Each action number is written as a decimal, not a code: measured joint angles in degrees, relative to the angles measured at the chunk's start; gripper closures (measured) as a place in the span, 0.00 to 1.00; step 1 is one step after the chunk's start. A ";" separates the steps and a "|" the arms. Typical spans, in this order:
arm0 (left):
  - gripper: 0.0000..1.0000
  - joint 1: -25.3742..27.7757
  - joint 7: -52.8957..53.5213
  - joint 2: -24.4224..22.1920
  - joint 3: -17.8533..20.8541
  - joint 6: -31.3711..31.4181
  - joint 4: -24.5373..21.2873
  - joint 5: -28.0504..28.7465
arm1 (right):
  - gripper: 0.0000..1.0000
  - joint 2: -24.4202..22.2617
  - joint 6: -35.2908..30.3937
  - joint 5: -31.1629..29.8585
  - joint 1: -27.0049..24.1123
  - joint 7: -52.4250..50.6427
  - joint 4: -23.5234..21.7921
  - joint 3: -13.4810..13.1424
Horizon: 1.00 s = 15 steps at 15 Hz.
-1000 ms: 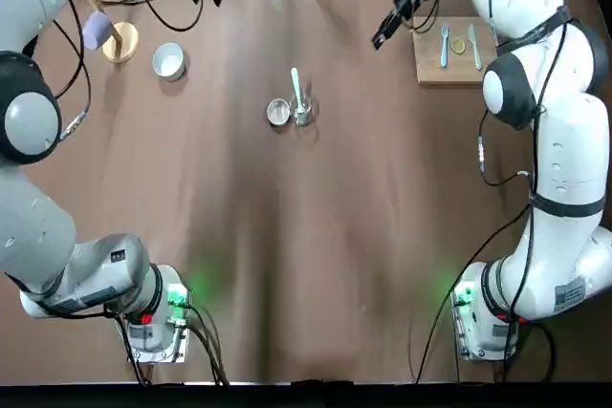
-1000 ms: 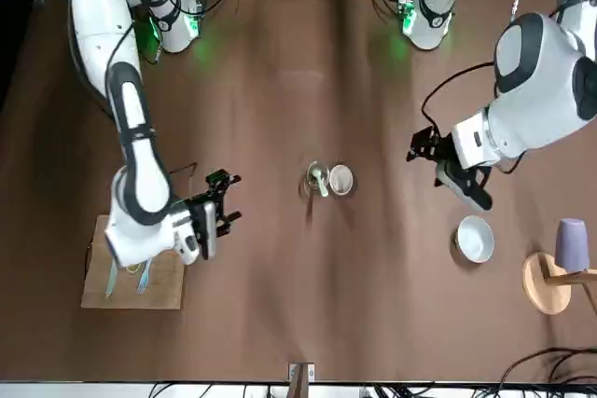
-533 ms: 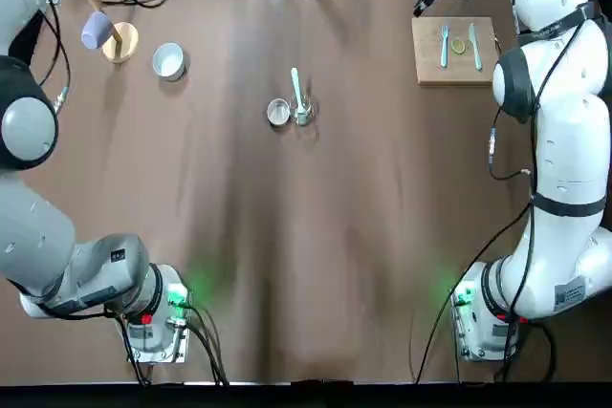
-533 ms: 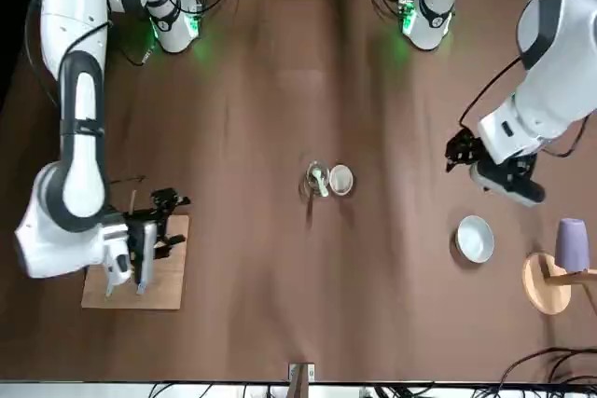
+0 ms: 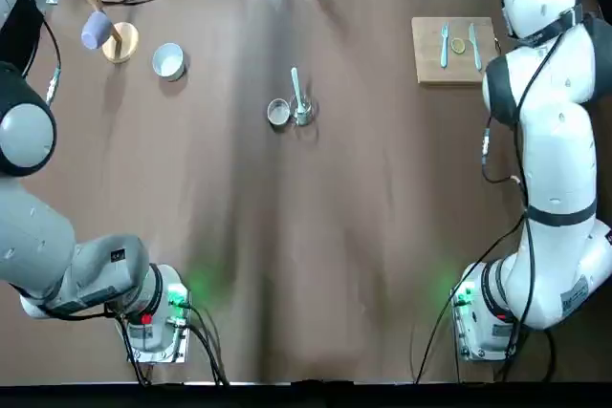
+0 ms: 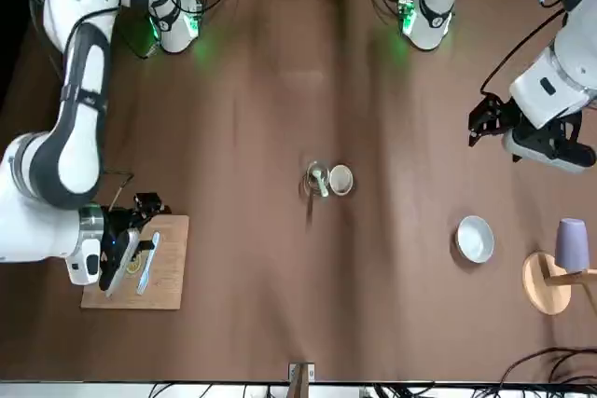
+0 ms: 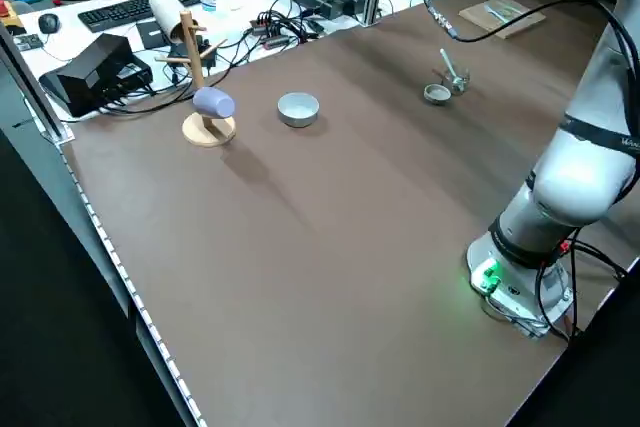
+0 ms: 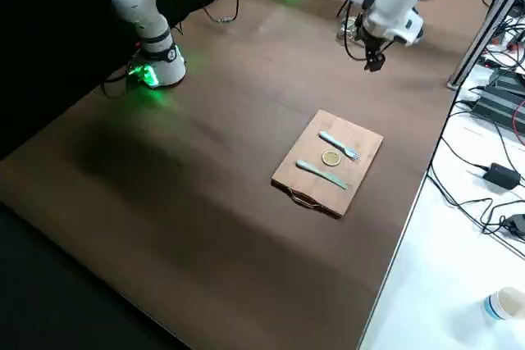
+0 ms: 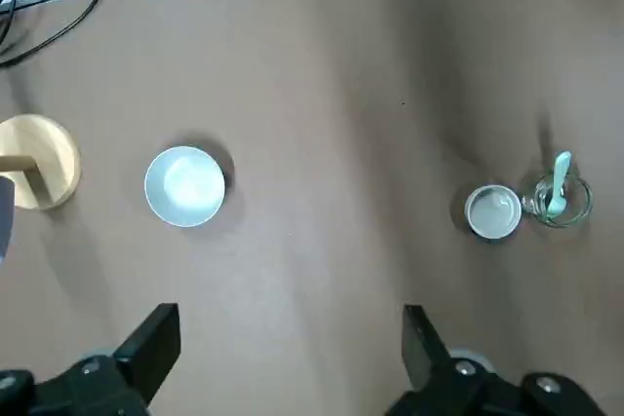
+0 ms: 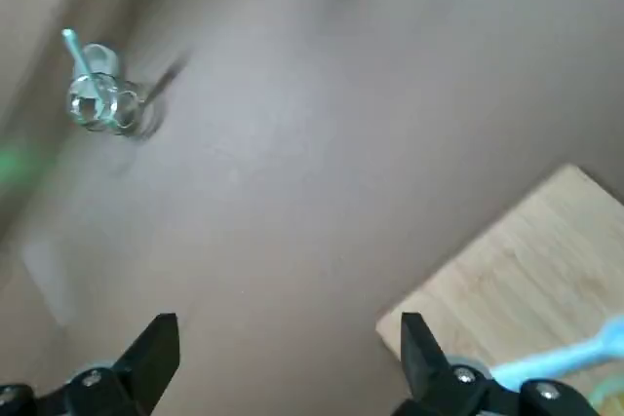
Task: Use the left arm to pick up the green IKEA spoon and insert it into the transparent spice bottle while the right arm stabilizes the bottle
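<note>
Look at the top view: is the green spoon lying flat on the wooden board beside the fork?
No. The green IKEA spoon stands in the transparent spice bottle mid-table, away from the wooden board.

Your worktop (image 5: 316, 255) lies open on every side of the bottle (image 5: 303, 115); only the small tin (image 5: 278, 113) touching its left side blocks a hand there.

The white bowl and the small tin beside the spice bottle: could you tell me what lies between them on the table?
Nothing: in the top view only bare brown table separates the white bowl from the small tin.
</note>
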 joint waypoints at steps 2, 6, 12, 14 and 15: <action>0.00 0.01 -3.15 -0.88 0.00 -2.02 0.02 0.00 | 0.00 -0.01 -3.53 -0.61 6.99 9.41 0.12 -10.45; 0.00 1.15 -4.56 -0.97 0.02 -2.74 0.00 0.12 | 0.00 -0.04 -7.78 -0.74 10.12 17.94 0.17 -18.69; 0.00 3.24 -4.90 -0.88 0.80 -2.81 -0.01 0.18 | 0.00 -0.02 -11.99 -5.28 10.18 19.36 -0.01 -22.96; 0.00 3.79 -5.01 -0.87 0.90 -2.83 -0.05 0.18 | 0.00 -0.02 -13.76 -6.73 10.20 19.36 -0.01 -24.23; 0.00 3.81 -5.21 -0.84 0.90 -2.83 -0.11 0.18 | 0.00 -0.02 -14.22 -6.93 10.22 19.42 -0.01 -24.56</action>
